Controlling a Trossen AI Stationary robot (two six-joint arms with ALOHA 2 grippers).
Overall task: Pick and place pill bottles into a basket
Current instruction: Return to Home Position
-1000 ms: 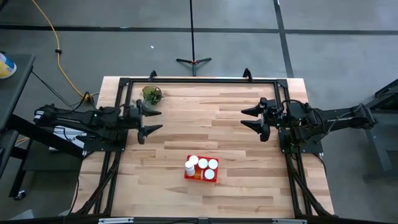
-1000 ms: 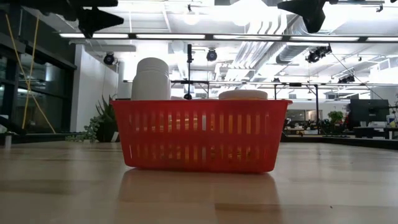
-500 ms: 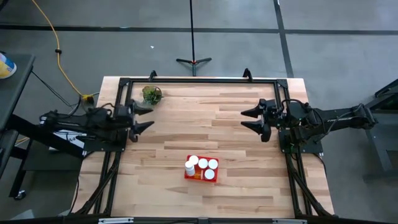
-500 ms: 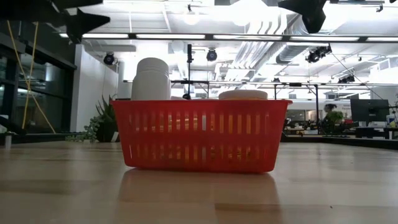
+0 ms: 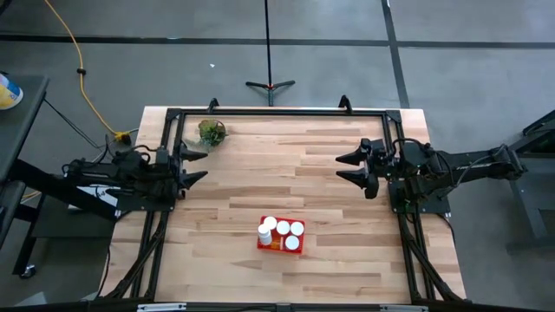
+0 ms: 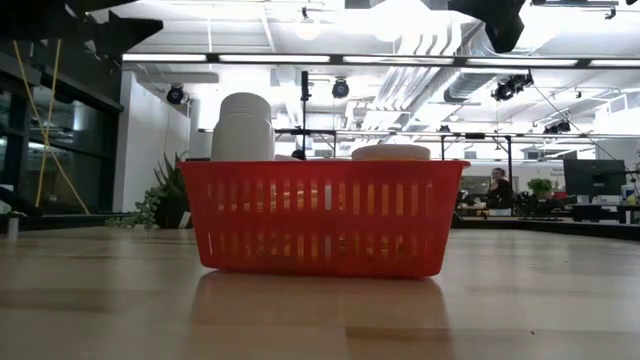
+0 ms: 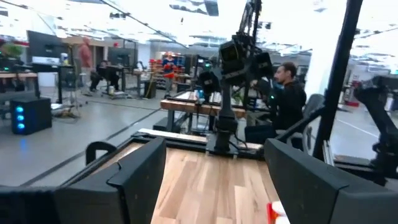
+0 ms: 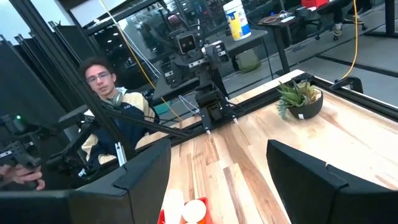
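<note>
The red basket (image 5: 281, 236) stands on the table near its front middle, also in the low view (image 6: 322, 215). Several pill bottles with white caps (image 5: 283, 229) stand inside it; a whitish bottle (image 6: 244, 127) rises above the rim at its left end. My left gripper (image 5: 194, 165) is open and empty above the table's left edge. My right gripper (image 5: 350, 166) is open and empty above the table's right part. Both are well clear of the basket.
A small green potted plant (image 5: 211, 132) stands at the table's far left corner, also in the right wrist view (image 8: 300, 99). A dark frame (image 5: 277, 112) runs round the table. People sit beyond the table in the wrist views.
My left gripper has drawn back toward the table's left edge, staying open and empty. The right arm, the basket and the bottles have kept still.
</note>
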